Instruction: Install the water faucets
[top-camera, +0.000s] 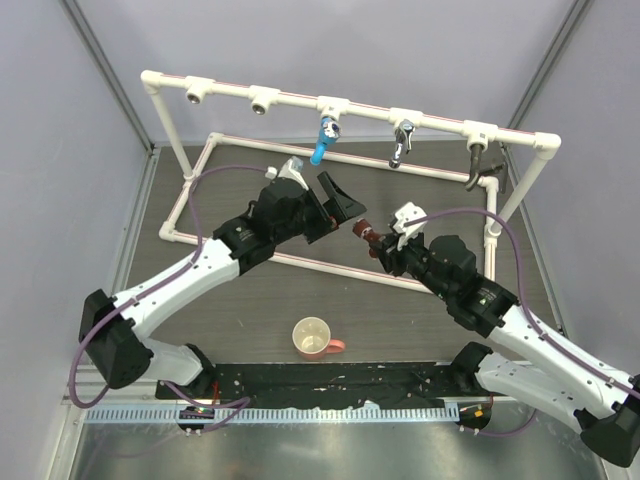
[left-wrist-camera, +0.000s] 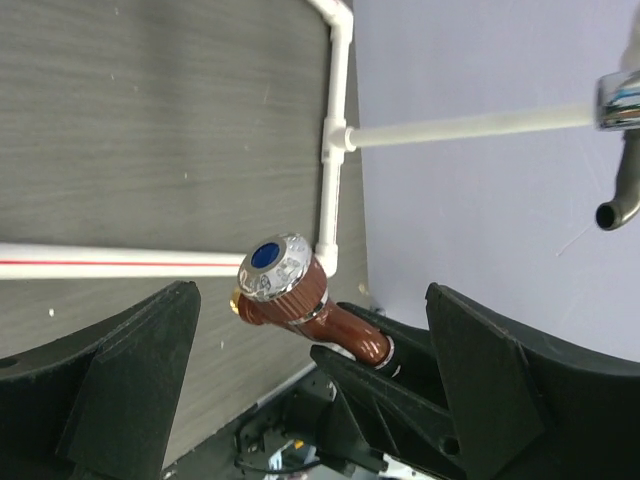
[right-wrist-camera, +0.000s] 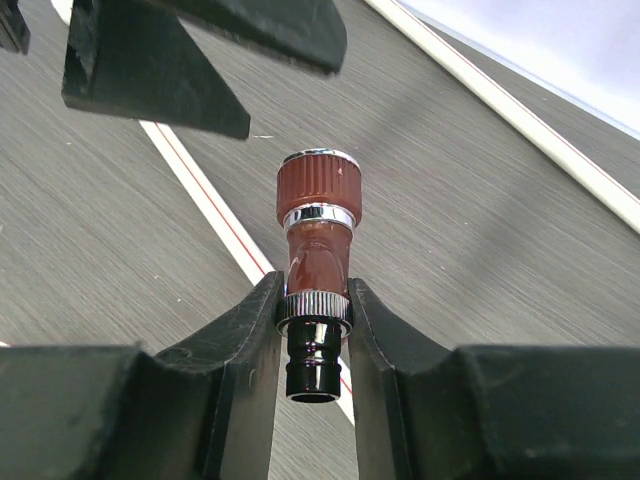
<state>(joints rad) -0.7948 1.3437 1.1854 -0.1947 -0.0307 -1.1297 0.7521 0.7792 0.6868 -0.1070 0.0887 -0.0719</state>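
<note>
Right end effector (right-wrist-camera: 315, 300), closest to its wrist camera, is clamped on the copper-coloured faucet (right-wrist-camera: 318, 230). Both fingers (right-wrist-camera: 245, 350) press the knurled chrome collar, the black inlet stub sits between them, and the ribbed reddish-brown cap points away from the wrist. The faucet is held clear above the grey counter (top-camera: 250, 300), roughly mid-counter in the top view. Any spout on it cannot be made out in any view. Left end effector (top-camera: 343, 200) faces it with fingers spread wide apart and holding nothing. From the left wrist camera the cap's chrome face with its blue centre shows between those fingers, and no contact is visible. How far the cap reaches in between them cannot be judged. At the far side, a white pipe rail (top-camera: 300, 98) carries a blue faucet (top-camera: 321, 143), a chrome faucet (top-camera: 400, 143) and a dark faucet (top-camera: 477, 165), all hanging spout-down. Two tee sockets (top-camera: 197, 92) at its left end are unfilled. The seating of the fitted faucets is too small to verify. One cup (top-camera: 313, 337) stands upright near the arm bases, its contents indistinct.
</note>
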